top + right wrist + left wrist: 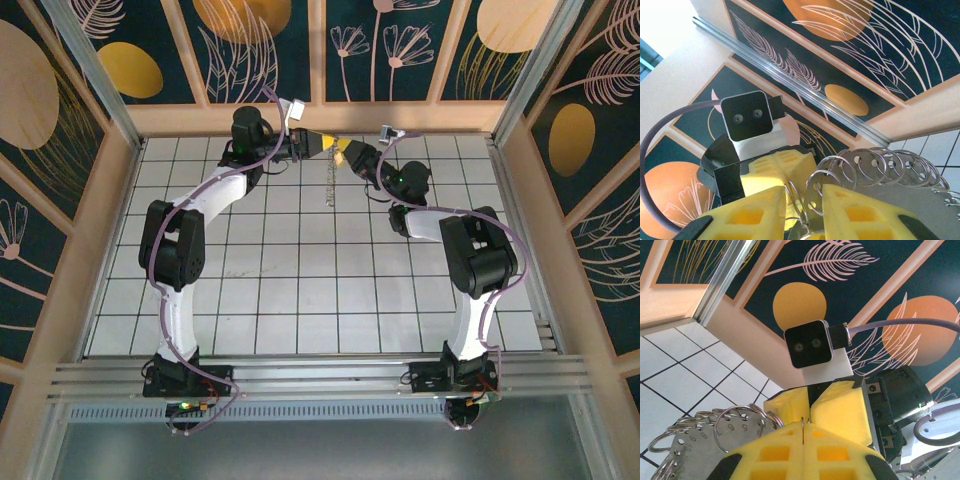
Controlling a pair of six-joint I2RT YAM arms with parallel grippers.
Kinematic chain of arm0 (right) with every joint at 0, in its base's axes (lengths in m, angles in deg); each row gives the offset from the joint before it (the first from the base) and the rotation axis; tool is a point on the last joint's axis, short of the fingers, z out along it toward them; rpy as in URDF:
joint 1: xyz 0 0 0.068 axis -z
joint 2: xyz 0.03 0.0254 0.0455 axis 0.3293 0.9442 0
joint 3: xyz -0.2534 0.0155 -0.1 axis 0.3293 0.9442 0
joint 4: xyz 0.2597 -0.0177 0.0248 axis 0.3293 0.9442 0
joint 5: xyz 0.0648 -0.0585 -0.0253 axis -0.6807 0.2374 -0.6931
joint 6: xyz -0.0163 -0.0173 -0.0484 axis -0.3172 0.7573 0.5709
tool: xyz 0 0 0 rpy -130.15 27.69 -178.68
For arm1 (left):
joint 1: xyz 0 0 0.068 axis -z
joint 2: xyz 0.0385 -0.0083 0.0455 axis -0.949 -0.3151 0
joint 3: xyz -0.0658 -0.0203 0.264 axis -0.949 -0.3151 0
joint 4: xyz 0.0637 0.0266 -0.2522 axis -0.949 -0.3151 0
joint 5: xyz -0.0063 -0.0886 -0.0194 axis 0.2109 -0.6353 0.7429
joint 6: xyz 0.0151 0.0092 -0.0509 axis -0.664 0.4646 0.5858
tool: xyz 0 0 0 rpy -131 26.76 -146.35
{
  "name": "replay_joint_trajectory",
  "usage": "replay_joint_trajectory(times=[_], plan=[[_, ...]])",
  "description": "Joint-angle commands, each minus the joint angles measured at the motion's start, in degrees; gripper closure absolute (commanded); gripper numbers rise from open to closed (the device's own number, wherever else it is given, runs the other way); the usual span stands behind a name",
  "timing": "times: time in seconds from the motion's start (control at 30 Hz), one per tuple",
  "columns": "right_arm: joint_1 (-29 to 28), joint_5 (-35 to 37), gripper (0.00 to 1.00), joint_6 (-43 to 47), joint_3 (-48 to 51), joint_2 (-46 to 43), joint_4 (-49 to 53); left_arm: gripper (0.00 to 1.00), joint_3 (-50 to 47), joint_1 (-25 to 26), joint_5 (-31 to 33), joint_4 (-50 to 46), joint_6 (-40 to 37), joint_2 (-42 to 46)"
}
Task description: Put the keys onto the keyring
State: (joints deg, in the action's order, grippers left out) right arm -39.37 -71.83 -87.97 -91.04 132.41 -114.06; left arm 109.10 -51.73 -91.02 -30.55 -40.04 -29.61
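Found a white tiled surface (300,290) fenced by dark walls (265,40) painted with leaves and orange discs. Saw the left arm (175,250) and the right arm (475,255) bent inward from the near edge, meeting tip to tip above the far middle rows of tiles. Noted a boxy black camera on each wrist facing the other: the right camera (810,344) from the left wrist, the left camera (746,117) from the right wrist. Found the left fingers (782,432) pressed tight together, with a thin edge of metal from the keyring (695,417) pinched in the seam; could not tell which piece of the bunch. Found the right fingers (840,197) parted a little, with a wire ring (796,197) standing in the gap; could not tell whether squeezed or merely enclosed. From overhead, placed the keyring (328,185) just below the meeting fingertips, a thin beaded-looking line running toward the near edge; could not tell whether hanging or lying on the tiles. Close up, made out a row of overlapping silver loops threaded through small holes along a flat grey plate (705,455), touching the left fingers on their left side. From the right wrist, saw the same row fanned out to the right of the right fingers.
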Motion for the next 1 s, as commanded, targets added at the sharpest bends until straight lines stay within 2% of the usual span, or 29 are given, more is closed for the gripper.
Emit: replay_joint_trajectory(times=[0.0,0.6,0.87,0.97], plan=[[-0.56,0.27,0.75,1.32,-0.84,0.02,-1.2,1.0,-0.05,0.14,-0.55,3.32,0.61,0.99],[-0.73,-1.3,0.93,1.76,-3.09,0.76,-0.16,1.0,-0.76,0.14,-0.88,3.51,0.57,1.21],[-0.85,-3.13,0.94,2.54,-5.71,1.67,1.46,1.0,-1.26,0.14,-1.29,4.03,0.88,1.25],[-0.86,-4.24,1.0,2.72,-6.65,2.26,1.88,1.0,-1.42,0.14,-1.46,4.03,0.92,1.42]])
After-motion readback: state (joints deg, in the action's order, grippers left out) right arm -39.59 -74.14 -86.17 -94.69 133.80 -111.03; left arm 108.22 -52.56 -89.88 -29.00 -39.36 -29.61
